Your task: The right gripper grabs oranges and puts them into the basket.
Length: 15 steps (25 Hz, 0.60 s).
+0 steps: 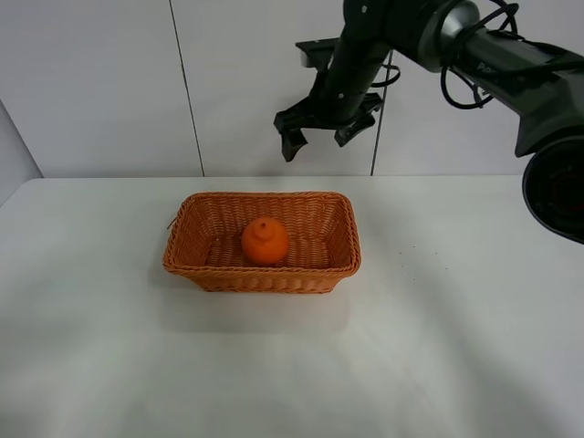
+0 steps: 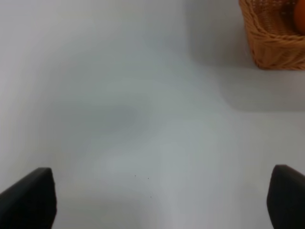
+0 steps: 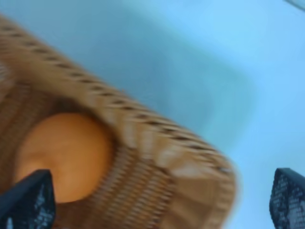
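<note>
The orange with a knobby top lies inside the woven wicker basket in the middle of the white table. My right gripper is open and empty, held high above the basket's far rim. In the blurred right wrist view the orange shows inside the basket, between my two black fingertips. My left gripper is open and empty over bare table, with a corner of the basket and a sliver of the orange in its view. The left arm is out of the exterior high view.
The white table stretches around the basket on all sides. A white panelled wall stands behind it. The black right arm reaches in from the upper right.
</note>
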{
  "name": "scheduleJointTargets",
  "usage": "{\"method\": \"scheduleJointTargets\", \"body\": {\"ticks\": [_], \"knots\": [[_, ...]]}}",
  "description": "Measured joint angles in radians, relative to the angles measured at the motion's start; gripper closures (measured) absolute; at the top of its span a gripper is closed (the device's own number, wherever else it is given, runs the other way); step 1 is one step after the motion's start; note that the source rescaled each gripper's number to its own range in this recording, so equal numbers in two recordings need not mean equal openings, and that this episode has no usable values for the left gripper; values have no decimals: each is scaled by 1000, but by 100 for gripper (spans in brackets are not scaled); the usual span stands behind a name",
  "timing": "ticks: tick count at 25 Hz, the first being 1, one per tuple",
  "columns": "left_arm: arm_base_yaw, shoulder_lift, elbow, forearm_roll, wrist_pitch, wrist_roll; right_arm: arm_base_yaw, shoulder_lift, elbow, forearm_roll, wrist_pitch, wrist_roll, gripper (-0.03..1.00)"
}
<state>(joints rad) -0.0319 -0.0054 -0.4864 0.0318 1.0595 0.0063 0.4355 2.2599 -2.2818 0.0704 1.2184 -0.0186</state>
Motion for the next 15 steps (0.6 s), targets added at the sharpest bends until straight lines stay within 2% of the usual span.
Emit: {"method": "scheduleJointTargets", "body": {"ticks": [10, 15], "knots": [[0, 0, 0, 0, 0, 0, -336, 0, 2, -29, 0, 4, -3], [0, 0, 0, 0, 0, 0, -413, 0, 2, -24, 0, 10, -2]]}}
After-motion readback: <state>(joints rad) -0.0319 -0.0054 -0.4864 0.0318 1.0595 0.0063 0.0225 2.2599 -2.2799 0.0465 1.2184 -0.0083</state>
